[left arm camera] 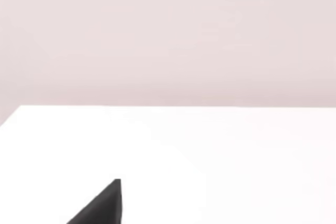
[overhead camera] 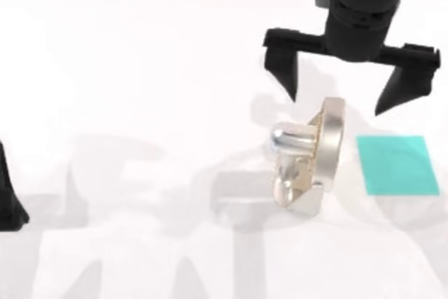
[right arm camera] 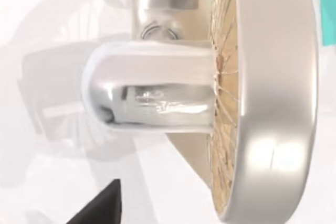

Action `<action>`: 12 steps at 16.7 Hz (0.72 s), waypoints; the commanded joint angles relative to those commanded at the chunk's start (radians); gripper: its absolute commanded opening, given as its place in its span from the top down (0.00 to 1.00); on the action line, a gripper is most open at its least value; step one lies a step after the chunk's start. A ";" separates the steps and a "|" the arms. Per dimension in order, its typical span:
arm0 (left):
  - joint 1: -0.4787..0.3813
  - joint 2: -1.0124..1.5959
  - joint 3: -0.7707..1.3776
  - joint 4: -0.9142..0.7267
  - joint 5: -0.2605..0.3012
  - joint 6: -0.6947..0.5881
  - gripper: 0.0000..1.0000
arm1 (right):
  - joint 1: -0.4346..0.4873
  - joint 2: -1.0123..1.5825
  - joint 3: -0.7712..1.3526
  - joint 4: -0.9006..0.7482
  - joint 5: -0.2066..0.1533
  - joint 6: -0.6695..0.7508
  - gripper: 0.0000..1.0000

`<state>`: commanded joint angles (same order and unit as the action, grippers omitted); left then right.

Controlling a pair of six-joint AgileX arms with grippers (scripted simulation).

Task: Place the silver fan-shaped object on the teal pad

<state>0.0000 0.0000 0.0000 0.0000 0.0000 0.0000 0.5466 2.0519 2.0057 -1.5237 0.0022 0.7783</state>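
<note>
1. The shiny silver-gold fan-shaped object (overhead camera: 311, 155), a metal piece with a thick curved rim, a rounded cylindrical knob and a flat base, stands on the white table (overhead camera: 140, 68) a little toward four o'clock from the centre of the top view. Its rim stands on edge and its knob points toward nine o'clock.
2. In the right wrist view the same silver fan-shaped object (right arm camera: 226, 98) fills most of the picture, and thin wire spokes cross its tan face just inside the rim.
3. The small flat teal square pad (overhead camera: 397, 165) lies on the table at three o'clock from the silver fan-shaped object, near it but apart, with bare table between them.
4. A sliver of the teal pad (right arm camera: 328, 9) shows at the edge of the right wrist view, beyond the rim.
5. The black right gripper (overhead camera: 343, 96) hangs at twelve o'clock from the silver fan-shaped object, its two fingers spread wide and holding nothing; the fingertips seem to be above the rim and clear of it, though the top view alone does not settle their height.
6. The left arm (overhead camera: 8, 194) sits parked at the nine o'clock edge of the top view.
7. Only one dark fingertip (left arm camera: 102, 205) shows in the left wrist view above bare table, so I cannot tell whether the left gripper is spread or pressed together.
</note>
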 joint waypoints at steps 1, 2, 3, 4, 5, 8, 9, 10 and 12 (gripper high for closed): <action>0.000 0.000 0.000 0.000 0.000 0.000 0.00 | 0.000 0.000 0.000 0.000 0.000 0.000 0.00; 0.000 0.000 0.000 0.000 0.000 0.000 0.00 | 0.000 0.000 0.000 0.000 0.000 0.000 0.00; 0.000 0.000 0.000 0.000 0.000 0.000 0.00 | -0.005 -0.002 -0.003 0.002 0.000 -0.001 0.00; 0.000 0.000 0.000 0.000 0.000 0.000 0.00 | -0.005 -0.002 -0.006 0.006 0.000 -0.002 0.00; 0.000 0.000 0.000 0.000 0.000 0.000 0.00 | -0.004 -0.003 -0.020 0.019 0.000 -0.003 0.00; 0.000 0.000 0.000 0.000 0.000 0.000 0.00 | -0.002 -0.012 -0.109 0.097 0.000 -0.002 0.00; 0.000 0.000 0.000 0.000 0.000 0.000 0.00 | -0.001 -0.014 -0.144 0.128 0.000 -0.001 0.00; 0.000 0.000 0.000 0.000 0.000 0.000 0.00 | 0.000 -0.017 -0.177 0.159 0.000 0.000 0.00; 0.000 0.000 0.000 0.000 0.000 0.000 0.00 | 0.002 -0.019 -0.221 0.201 0.000 0.001 0.00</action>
<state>0.0000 0.0000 0.0000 0.0000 0.0000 0.0000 0.5482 2.0326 1.7847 -1.3224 0.0020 0.7796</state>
